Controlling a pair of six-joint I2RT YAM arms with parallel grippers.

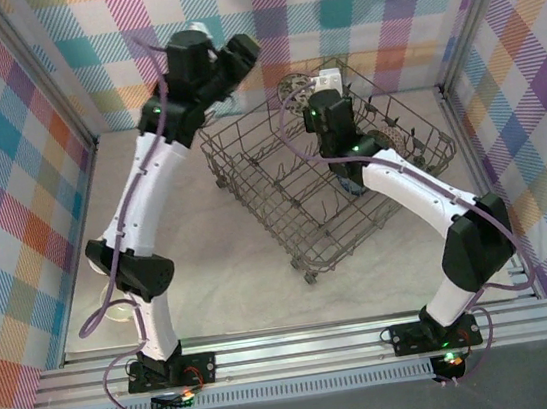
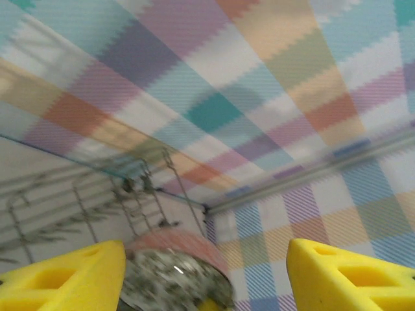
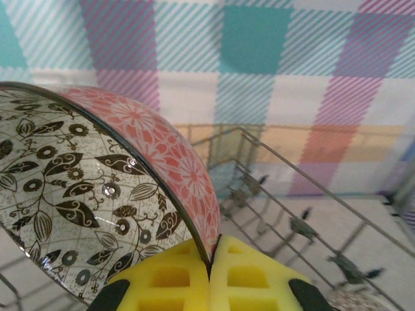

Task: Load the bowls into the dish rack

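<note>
Right wrist view: a bowl (image 3: 78, 188), leaf-patterned inside and pink outside, was gripped by its rim in the clenched right claw (image 3: 211, 262). It was stood on edge, its hollow turned leftward, over the dish rack (image 1: 270, 101), which was set askew on the table (image 1: 211, 263). The left claw (image 2: 205, 249) was spread, nothing grasped, the bowl just past it.

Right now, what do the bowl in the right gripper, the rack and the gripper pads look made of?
Bowl: glazed ceramic, likely; glossy glints on the leaf-printed inside, thin hard rim.
Dish rack: grey metal wire, possibly coated; thin bent rods, dull finish.
Right gripper pads: matte yellow, moulded pockets; soft plastic or foam, can't tell which.
</note>
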